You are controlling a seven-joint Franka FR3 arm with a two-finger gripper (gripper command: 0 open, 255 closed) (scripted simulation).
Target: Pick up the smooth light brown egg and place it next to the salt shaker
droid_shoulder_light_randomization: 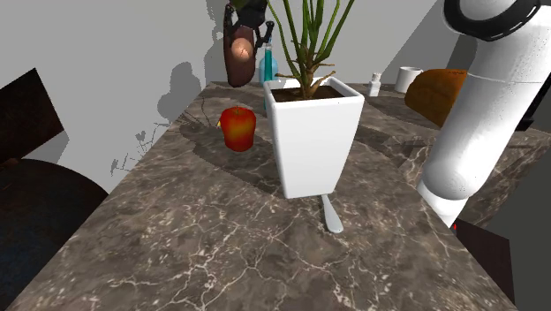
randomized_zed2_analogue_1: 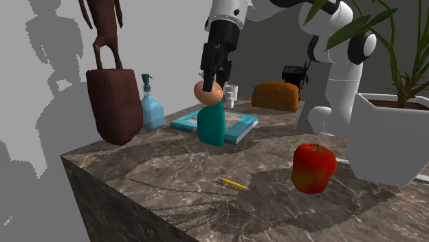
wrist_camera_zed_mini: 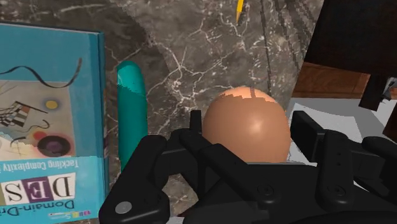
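The tool (wrist_camera_zed_mini: 248,137) sits closest to me in the wrist view, its black fingers clasped on either side of the egg (wrist_camera_zed_mini: 248,124). The egg is light brown and smooth, and it hangs in the air clear of the bench (wrist_camera_zed_mini: 191,57). In the second exterior view the egg (droid_shoulder_light_randomization: 239,55) looks wider than tall, so its long axis runs roughly sideways across the fingers. I cannot tell which end is the narrow one.

A white planter (droid_shoulder_light_randomization: 313,132) holds dark soil and a green plant. A teal bottle (randomized_zed2_analogue_1: 212,124) stands just under the egg in the second exterior view, and in the wrist view it stands beside the egg and apart from it. A blue pump bottle (randomized_zed2_analogue_1: 151,110) stands by a brown statue (randomized_zed2_analogue_1: 110,89). I cannot see what is in either bottle.

The shaker (droid_shoulder_light_randomization: 375,84) stands at the bench's far end near a white cup (droid_shoulder_light_randomization: 408,78) and a loaf (droid_shoulder_light_randomization: 437,93), beyond the planter. A book (randomized_zed2_analogue_1: 234,125) lies behind the teal bottle. A pencil (randomized_zed2_analogue_1: 234,183) lies near the bench's edge, and a spoon (droid_shoulder_light_randomization: 330,215) lies at the planter's foot. There is bare marble in front of the apple (droid_shoulder_light_randomization: 237,128), reaching to the near edge.
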